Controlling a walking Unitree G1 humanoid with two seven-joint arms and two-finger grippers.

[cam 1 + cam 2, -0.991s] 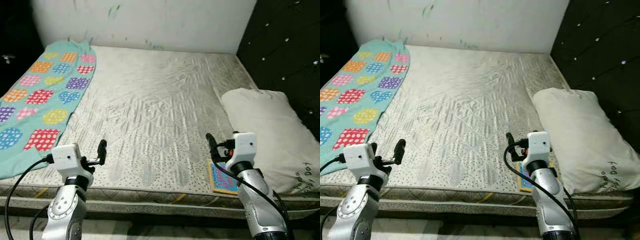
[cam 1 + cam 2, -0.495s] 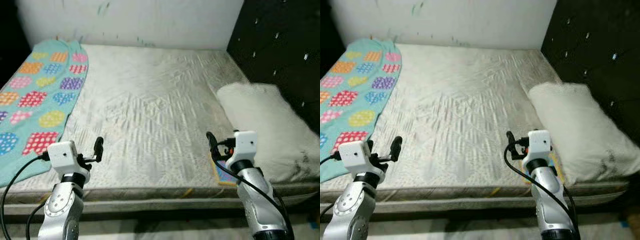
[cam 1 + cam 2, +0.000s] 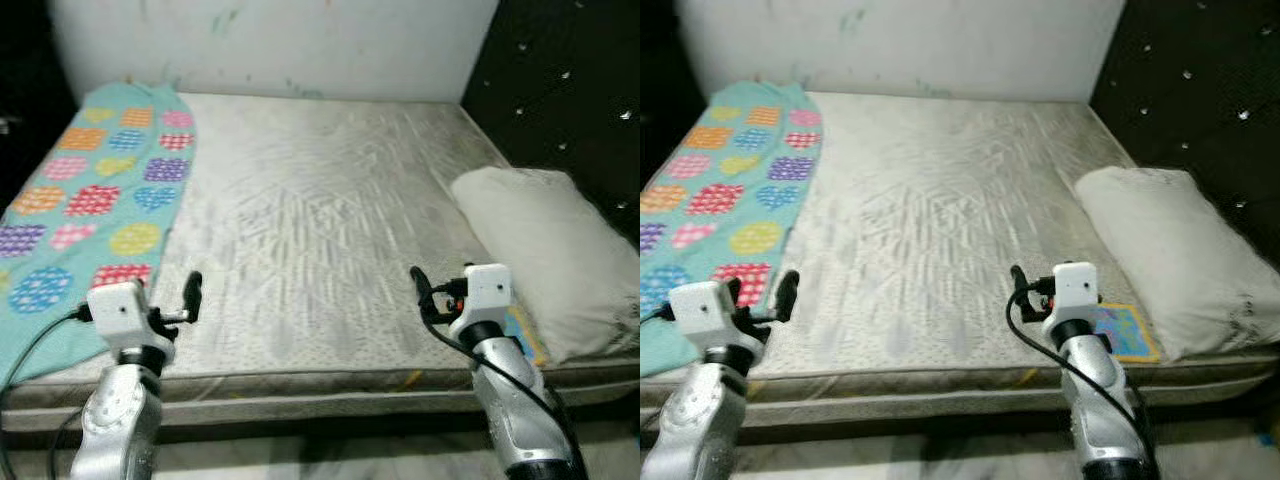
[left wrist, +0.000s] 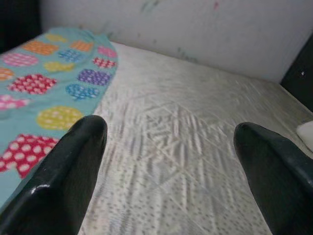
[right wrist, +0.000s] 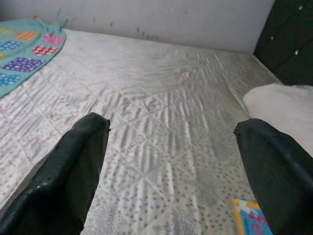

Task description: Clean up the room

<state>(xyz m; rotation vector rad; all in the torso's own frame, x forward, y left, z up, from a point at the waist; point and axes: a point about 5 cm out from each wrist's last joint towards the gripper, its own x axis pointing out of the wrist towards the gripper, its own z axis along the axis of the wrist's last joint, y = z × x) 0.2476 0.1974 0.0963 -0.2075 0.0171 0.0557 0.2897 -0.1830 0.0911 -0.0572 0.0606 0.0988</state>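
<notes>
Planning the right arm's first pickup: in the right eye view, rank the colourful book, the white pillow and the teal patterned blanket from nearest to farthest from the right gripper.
1. Colourful book: at the mattress's front edge, just right of the right gripper.
2. White pillow: farther right, along the dark headboard side.
3. Teal patterned blanket: across the bed on the robot's left.

Bare mattress point(image 3: 320, 220), white wall point(image 3: 280, 45), black headboard point(image 3: 570, 90)
</notes>
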